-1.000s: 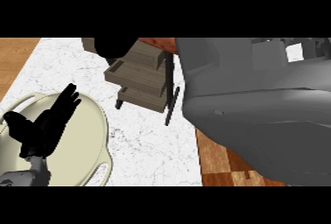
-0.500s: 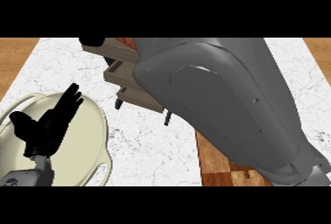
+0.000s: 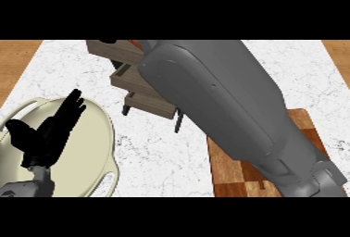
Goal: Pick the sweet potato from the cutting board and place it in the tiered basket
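We see our right forearm point(image 3: 226, 111) stretched in a long grey diagonal from the lower right corner up toward the top of the view, covering much of the white marbled surface point(image 3: 157, 152). Its far end lies over the tiered basket point(image 3: 140, 88), a wooden rack with stepped trays and thin dark legs, standing near the top centre of the surface. The right robot hand is hidden beyond the forearm, so we cannot tell whether it is open or closed. A small reddish patch point(image 3: 139, 44) shows at the top tray just beside the arm; it may be the sweet potato, but we cannot be sure, and nothing else of it is visible. The wooden cutting board point(image 3: 236, 178) lies at the lower right, mostly under the forearm. Our left robot hand point(image 3: 48, 134) rests at the lower left with straight, relaxed fingers pointing up, holding nothing, above a pale cream plate point(image 3: 96, 139).
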Robot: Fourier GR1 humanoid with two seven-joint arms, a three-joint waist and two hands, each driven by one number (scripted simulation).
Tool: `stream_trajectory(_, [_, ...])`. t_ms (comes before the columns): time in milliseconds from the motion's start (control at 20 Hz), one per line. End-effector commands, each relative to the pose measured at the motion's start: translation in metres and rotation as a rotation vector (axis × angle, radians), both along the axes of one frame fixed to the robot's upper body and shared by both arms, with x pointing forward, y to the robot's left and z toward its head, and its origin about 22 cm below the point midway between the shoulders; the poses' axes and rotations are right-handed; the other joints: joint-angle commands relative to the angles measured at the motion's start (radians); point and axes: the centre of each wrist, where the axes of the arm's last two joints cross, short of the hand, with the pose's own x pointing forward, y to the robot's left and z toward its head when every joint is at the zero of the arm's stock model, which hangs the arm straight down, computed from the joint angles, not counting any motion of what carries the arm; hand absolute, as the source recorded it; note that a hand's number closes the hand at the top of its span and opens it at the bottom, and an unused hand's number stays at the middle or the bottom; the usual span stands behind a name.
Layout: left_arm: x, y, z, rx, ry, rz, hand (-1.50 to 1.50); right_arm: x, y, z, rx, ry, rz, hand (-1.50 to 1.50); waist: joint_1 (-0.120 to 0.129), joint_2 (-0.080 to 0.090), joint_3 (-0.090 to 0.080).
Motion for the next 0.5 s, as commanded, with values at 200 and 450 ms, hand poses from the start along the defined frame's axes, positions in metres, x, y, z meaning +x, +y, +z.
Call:
stream_trajectory(200, [0.004, -0.004, 0.004, -0.012, -0.011, 0.007, 0.0, 0.025, 0.002, -0.018, 0.155, -0.111, -0.042, -1.5, 0.007, 0.004, 0.0])
stream_trajectory(450, [-0.01, 0.0, 0.002, 0.012, 0.001, -0.013, 0.0, 0.029, 0.015, -0.013, 0.104, -0.127, -0.039, -1.5, 0.012, 0.002, 0.0])
